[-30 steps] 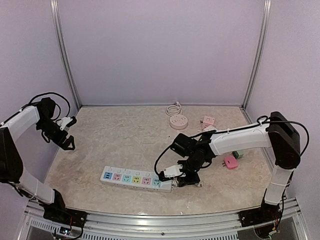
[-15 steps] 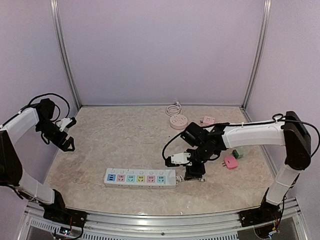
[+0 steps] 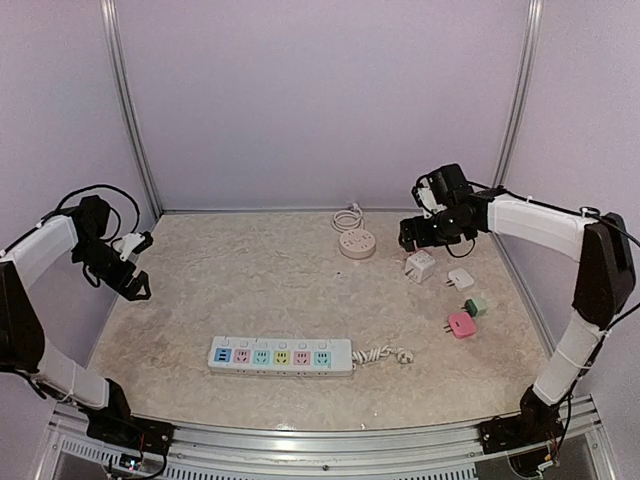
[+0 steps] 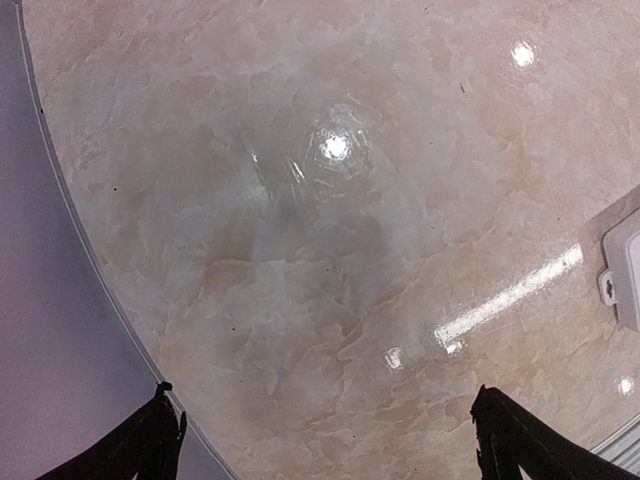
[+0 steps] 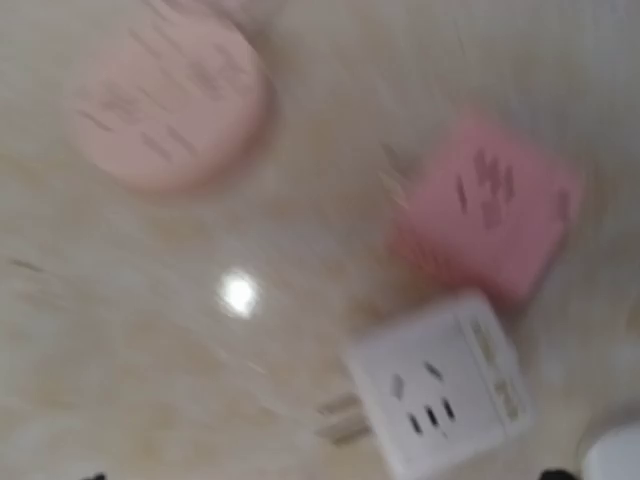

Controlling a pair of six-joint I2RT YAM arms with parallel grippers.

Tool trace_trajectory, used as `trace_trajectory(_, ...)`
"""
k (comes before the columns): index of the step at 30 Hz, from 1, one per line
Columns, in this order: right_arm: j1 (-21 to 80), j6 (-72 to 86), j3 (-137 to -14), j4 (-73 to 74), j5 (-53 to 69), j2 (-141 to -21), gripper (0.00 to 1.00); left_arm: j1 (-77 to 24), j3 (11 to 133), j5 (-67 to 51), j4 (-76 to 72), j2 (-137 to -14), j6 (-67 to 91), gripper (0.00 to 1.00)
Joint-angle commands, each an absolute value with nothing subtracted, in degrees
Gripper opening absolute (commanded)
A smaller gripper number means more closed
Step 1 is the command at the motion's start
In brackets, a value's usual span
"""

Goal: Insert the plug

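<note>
Rear overhead camera sees all; wrist cameras look down close (white adapter (image 3: 420, 265) (image 5: 440, 395) shared).

- left arm is folding at elbow, wrist raised at far left side
- left gripper (image 3: 138, 288) is pointing down, fingers (image 4: 160, 440) standing wide apart, gripping nothing
- right arm is stretching out toward far right, wrist raised
- right gripper (image 3: 412, 233) is pointing down, tips showing spread in blurred wrist view
</note>
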State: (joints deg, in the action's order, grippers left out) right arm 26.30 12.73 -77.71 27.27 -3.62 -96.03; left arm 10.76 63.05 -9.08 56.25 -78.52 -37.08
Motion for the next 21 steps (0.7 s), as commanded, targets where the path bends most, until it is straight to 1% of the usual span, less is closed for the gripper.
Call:
trace_trajectory(1,24.5,21.8,-81.6,36.9,-8.2,-104.5,0.92,10.2,62.9,-10.2,55.5,-77.8,-36.0,0.99)
trace_trajectory(9,22.6,16.0,-87.2,38.7,-9.7,-113.4,0.91,9.8,61.7,-9.8,55.0,-77.3,-36.5,0.99)
trace_trajectory(15,21.9,9.4,-87.2,38.3,-8.6,-113.2,0.89,9.8,61.9,-9.1,54.7,-78.0,-36.6,0.99)
trace_trajectory(18,21.0,3.9,-88.3,38.8,-5.5,-113.6,0.88,9.7,62.1,-8.9,54.7,-78.3,-36.5,0.99)
trace_trajectory(19,20.6,2.4,-88.8,39.3,-4.2,-114.1,0.87,9.7,62.2,-8.8,54.5,-78.4,-36.4,0.99)
trace_trajectory(21,19.4,0.7,-90.0,40.8,-2.2,-115.0,0.81,9.7,62.5,-8.6,54.6,-78.7,-36.0,0.99)
